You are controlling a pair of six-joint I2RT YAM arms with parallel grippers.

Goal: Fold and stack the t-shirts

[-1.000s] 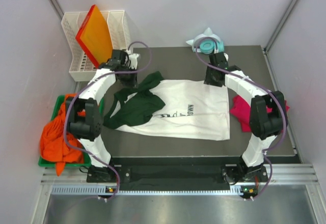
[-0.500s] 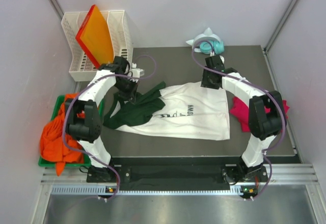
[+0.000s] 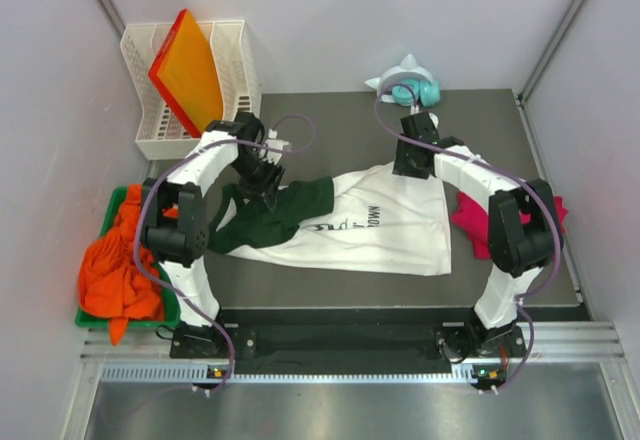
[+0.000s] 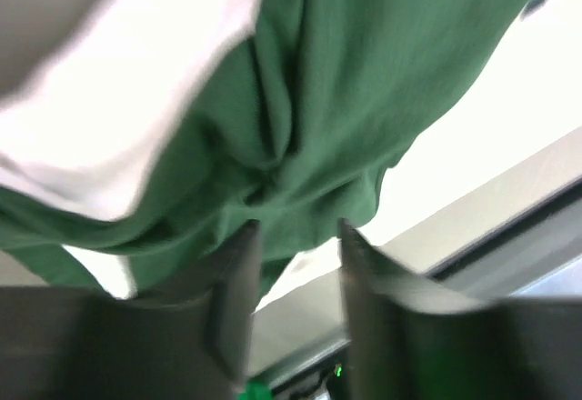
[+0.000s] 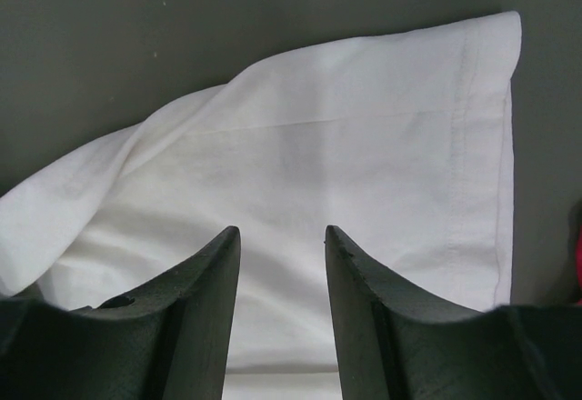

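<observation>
A white t-shirt (image 3: 385,230) with black print lies spread on the dark mat (image 3: 330,120). Its dark green sleeves are bunched at its left part. My left gripper (image 3: 262,175) hovers at the green sleeves' upper edge. In the left wrist view its jaws (image 4: 300,227) stand apart with nothing between them, and green cloth (image 4: 364,82) lies just beyond the tips over white fabric (image 4: 118,118). My right gripper (image 3: 405,160) is open above the white shirt's far edge, close to the hemmed corner (image 5: 482,100).
A red shirt (image 3: 470,215) lies crumpled at the mat's right edge. Orange clothes fill a green bin (image 3: 115,265) at the left. A white rack with an orange folder (image 3: 185,70) stands at the back left. Teal headphones (image 3: 415,88) sit at the back.
My left gripper has travelled from the mat's far left corner down onto the green sleeves, one of which now lies folded in. The right gripper shifted slightly left.
</observation>
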